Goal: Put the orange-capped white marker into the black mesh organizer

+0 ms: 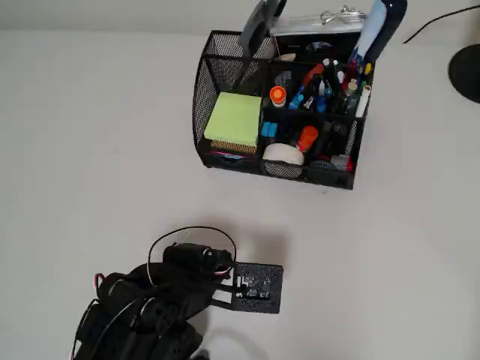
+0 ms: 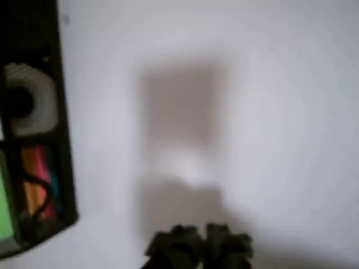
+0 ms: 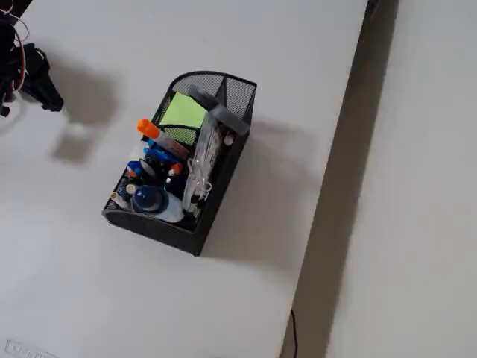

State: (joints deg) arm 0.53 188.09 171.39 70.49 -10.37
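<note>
Judging the step: marker drop looks done; orange-capped white marker (image 1: 278, 96) stands upright in a middle compartment of the black mesh organizer (image 1: 206, 82), cap up, among other pens.
End effector: (image 2: 201, 246) low over bare tabletop (image 1: 90, 150), well apart from the organizer; the two dark fingertips seem pressed together with nothing between them, though badly blurred in the wrist view.
Next move: probably none beyond parking the arm; if the marker counts as not seated, calls for a reach across the open tabletop to the organizer's top and a light nudge from above, clear of the tall items at the back.
Organizer: black wire mesh, see-through, curved side walls, several pockets, stiff rim.
Marker: slim smooth white barrel, bright orange cap, likely hard plastic; round, so prone to lean against its neighbours.
Other contents: lime sticky-note pad (image 1: 232, 120), flat and square; white tape roll (image 1: 283, 154), ring-shaped.
Tabletop: plain white, matte, soft shadows.
</note>
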